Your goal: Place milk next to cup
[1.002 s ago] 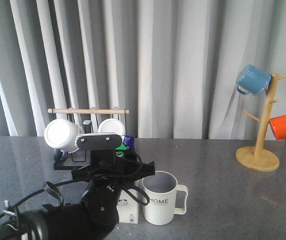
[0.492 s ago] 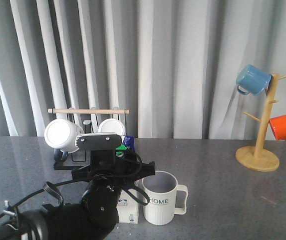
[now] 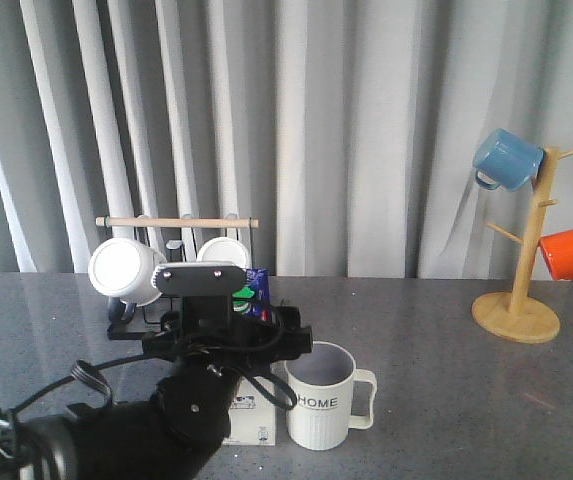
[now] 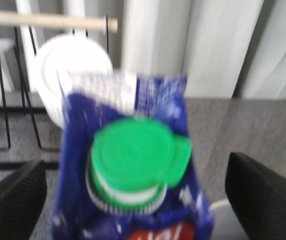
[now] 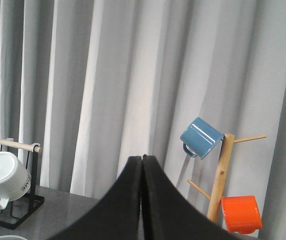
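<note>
The tall white-and-blue gable-top milk carton [image 4: 133,200], standing just left of the ribbed white "HOME" mug [image 3: 321,396], sits between the left gripper's [image 4: 133,200] spread fingers [image 4: 262,195], and looks top-heavy with crushable walls, best held mid-body.

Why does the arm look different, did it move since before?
Barely. In the front view the left gripper has opened wider beside the still cup, baring more of the milk.

Five mugs [image 3: 326,396], one milk carton [image 4: 133,165].
</note>
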`<state>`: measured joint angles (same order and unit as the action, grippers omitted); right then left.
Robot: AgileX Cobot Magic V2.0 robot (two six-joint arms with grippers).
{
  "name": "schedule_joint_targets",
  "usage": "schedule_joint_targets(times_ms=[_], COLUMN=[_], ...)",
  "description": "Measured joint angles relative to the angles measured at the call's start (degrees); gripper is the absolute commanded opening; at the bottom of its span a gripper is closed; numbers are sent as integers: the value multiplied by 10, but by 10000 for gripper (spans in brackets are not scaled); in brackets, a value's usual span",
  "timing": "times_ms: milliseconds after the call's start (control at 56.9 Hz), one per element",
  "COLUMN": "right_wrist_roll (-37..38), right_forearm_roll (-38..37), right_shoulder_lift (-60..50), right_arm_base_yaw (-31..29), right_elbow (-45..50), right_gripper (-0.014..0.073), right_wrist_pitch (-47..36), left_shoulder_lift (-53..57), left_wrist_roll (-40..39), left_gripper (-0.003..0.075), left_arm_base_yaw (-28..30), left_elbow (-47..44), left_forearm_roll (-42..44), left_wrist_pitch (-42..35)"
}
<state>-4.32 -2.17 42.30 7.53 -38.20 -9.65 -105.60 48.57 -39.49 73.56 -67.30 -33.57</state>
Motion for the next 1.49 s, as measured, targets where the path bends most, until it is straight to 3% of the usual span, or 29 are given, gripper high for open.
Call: schedule_joint_targets(times_ms=[88, 141, 211, 299, 457, 774, 1108, 1266, 1495], right_wrist_roll=[0, 0, 0, 0, 0, 0, 0, 0, 0], right_forearm_roll=[0, 0, 0, 0, 0, 0, 0, 0, 0], right_shoulder_lift=[0, 0, 0, 0, 0, 0, 0, 0, 0], right_arm_base_yaw=[0, 0, 0, 0, 0, 0, 0, 0, 0], right_elbow=[0, 0, 0, 0, 0, 0, 0, 0, 0], right_gripper=[-8, -8, -8, -8, -8, -8, -8, -8, -8], right_wrist_pitch=[0, 0, 0, 0, -1, -1, -1, -1, -1], left_shoulder_lift=[32, 57, 94, 135, 188, 203, 203, 203, 213], left_wrist_roll=[1, 1, 1, 1, 6, -14, -187, -240, -338], left_gripper=[634, 552, 350, -14, -8, -8, -8, -8, -8], left_arm_base_yaw=[0, 0, 0, 0, 0, 0, 0, 0, 2], left_elbow=[0, 0, 0, 0, 0, 0, 0, 0, -13], left_forearm_roll=[2, 13, 40, 78, 119, 123, 160, 261, 548], left_wrist_pitch=[2, 6, 12, 29, 76, 86, 54, 88, 275])
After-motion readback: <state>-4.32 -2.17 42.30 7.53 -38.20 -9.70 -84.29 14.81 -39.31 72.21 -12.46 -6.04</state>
